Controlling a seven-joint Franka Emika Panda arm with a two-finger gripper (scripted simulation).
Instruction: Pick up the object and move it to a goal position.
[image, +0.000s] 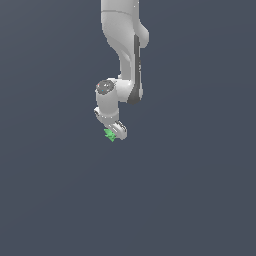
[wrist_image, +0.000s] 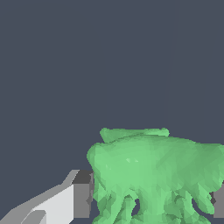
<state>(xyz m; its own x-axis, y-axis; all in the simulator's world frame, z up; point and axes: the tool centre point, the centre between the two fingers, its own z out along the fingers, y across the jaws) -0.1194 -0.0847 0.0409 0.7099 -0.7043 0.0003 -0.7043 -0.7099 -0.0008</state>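
Note:
The object (image: 109, 135) is a tiny bright green jagged lump at the tip of the white arm, near the middle of the exterior view. My gripper (image: 114, 133) points down and is closed around it. In the wrist view the object (wrist_image: 153, 166) fills the whole gap of the gripper (wrist_image: 151, 200). One dark finger pad (wrist_image: 82, 194) presses its one flank, and the other pad (wrist_image: 219, 201) shows only as a sliver at the frame's edge against the opposite flank. No goal marker shows in either view.
A flat, uniform dark grey surface (image: 190, 200) fills both views around the arm. The arm's white links (image: 125, 45) rise toward the exterior view's upper edge.

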